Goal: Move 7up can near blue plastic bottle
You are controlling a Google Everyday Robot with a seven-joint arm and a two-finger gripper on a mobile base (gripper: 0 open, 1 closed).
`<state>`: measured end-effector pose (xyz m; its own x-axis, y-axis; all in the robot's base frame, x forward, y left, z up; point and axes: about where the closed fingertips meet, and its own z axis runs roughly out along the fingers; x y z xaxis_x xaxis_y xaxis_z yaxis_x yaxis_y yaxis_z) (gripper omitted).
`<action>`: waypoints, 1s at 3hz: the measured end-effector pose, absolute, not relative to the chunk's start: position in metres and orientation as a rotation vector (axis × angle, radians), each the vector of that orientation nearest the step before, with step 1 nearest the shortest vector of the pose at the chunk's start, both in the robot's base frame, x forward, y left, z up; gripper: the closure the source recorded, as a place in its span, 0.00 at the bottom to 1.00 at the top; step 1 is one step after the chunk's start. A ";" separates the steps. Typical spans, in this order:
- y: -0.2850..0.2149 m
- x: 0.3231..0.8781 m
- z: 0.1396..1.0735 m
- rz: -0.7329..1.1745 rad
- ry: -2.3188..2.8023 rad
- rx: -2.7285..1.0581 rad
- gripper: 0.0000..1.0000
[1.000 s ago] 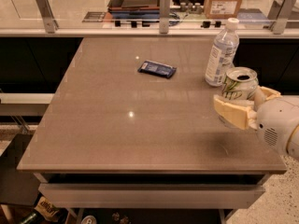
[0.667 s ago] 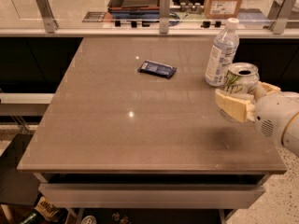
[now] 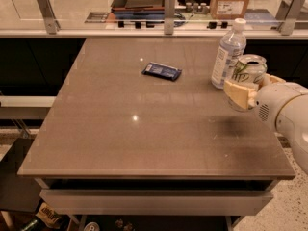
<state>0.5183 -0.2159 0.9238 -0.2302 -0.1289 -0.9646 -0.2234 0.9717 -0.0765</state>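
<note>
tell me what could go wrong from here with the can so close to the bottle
The gripper holds the 7up can right beside the blue plastic bottle; drifting left could knock the tall bottle over. Both are close to the right edge of the table, so a can released too far right might drop off.

Single view. Camera raised above near edge of bench [image 3: 120, 143], tilted down, facing far counter [image 3: 96, 32] with rail posts [image 3: 168, 11]. Mid-range: whole bench top in frame, floor [image 3: 293, 211] at lower right. Arm [image 3: 288, 109] enters from right edge; hand [image 3: 252, 86] right of centre, clasped on 7up can [image 3: 249, 65], just beside blue plastic bottle [image 3: 227, 54].
</note>
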 end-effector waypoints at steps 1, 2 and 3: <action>-0.224 0.537 0.914 0.070 1.818 -0.199 1.00; -0.236 0.556 0.910 0.060 1.788 -0.158 1.00; -0.228 0.570 0.898 0.074 1.755 -0.150 1.00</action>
